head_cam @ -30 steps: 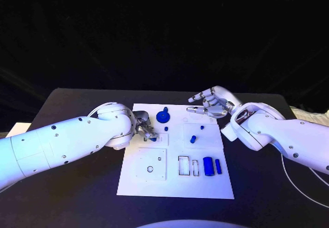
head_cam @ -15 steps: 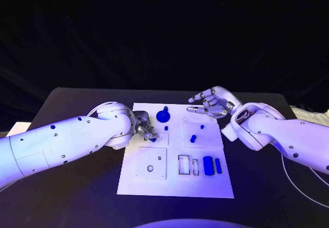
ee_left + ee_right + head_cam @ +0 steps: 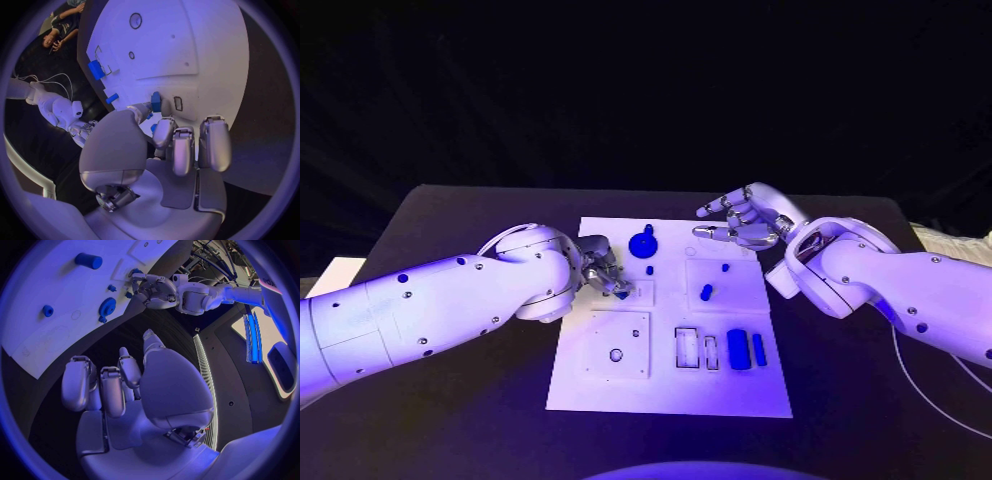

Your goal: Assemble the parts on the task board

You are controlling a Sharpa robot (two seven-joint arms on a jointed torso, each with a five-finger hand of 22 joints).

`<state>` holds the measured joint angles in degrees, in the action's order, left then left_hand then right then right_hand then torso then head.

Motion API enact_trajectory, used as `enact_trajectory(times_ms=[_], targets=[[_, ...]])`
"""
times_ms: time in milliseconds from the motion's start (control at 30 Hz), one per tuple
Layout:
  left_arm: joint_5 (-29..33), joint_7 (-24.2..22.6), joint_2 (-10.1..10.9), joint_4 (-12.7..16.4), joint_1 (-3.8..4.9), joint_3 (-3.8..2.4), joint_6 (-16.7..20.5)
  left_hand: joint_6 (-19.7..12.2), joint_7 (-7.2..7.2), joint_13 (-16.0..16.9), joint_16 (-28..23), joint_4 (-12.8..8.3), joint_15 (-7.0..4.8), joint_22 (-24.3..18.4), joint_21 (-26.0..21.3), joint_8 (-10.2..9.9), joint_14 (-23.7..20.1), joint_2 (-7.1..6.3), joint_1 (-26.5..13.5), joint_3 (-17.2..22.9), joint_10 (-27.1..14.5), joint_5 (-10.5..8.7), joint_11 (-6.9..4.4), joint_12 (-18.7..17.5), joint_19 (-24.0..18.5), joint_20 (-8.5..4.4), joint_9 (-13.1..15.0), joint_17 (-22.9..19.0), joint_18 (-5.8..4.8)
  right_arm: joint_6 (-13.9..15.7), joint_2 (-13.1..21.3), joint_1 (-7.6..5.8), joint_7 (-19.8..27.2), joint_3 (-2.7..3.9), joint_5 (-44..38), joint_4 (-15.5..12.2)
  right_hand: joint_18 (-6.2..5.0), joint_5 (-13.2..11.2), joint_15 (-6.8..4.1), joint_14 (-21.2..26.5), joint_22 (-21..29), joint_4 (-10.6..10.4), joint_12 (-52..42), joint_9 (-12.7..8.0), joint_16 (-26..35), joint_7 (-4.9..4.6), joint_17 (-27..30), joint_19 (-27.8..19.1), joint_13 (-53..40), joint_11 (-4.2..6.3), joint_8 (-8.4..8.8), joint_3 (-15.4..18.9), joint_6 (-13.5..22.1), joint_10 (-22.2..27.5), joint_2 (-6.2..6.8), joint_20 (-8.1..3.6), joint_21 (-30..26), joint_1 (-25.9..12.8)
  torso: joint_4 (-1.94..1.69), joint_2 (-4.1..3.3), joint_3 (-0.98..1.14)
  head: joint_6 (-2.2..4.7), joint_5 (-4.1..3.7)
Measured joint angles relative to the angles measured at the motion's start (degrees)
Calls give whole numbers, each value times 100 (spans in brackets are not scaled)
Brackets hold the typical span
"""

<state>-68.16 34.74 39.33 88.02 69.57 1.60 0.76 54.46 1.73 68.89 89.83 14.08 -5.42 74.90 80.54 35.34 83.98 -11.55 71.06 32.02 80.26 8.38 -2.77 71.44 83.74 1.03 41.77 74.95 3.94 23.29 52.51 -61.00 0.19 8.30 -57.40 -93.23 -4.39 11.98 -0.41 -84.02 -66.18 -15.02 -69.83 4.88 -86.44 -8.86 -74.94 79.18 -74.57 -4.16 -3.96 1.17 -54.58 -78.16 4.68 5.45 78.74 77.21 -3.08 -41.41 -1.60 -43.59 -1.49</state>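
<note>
Your left robot hand (image 3: 603,272) seems to pinch a small blue part (image 3: 155,102) over the task board (image 3: 668,385); your right robot hand (image 3: 747,221) hovers beyond it, fingers apart, empty.

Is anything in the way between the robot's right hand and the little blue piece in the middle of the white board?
Nothing visible is. The right hand hovers open by the task board's far right corner, and only bare white board lies between it and the small blue part.
</note>
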Motion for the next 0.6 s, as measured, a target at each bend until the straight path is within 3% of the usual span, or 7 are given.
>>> enact_trajectory(times_ms=[300,600], targets=[[90,-183,247,251,-150,0,836,1,0,23,0,-53,0,0,37,-2,0,35,-13,24,20,-112,-19,26,20,-21,16,-1,0,0,17,3,4,0,7,3,0,0,0,0,0,0,0,0,0,0,0,0,0,0,0,0,0,0,0,0,0,0,-11,6,3,-25,-1],[-32,-358,268,276,-341,0,1371,1,0,31,0,-53,0,0,66,-19,0,50,2,24,20,-117,-19,26,20,-20,21,-1,1,-1,26,13,12,0,13,3,0,0,0,0,5,-3,0,0,0,0,1,0,0,0,0,3,0,0,0,0,0,0,0,5,-3,-24,7]])
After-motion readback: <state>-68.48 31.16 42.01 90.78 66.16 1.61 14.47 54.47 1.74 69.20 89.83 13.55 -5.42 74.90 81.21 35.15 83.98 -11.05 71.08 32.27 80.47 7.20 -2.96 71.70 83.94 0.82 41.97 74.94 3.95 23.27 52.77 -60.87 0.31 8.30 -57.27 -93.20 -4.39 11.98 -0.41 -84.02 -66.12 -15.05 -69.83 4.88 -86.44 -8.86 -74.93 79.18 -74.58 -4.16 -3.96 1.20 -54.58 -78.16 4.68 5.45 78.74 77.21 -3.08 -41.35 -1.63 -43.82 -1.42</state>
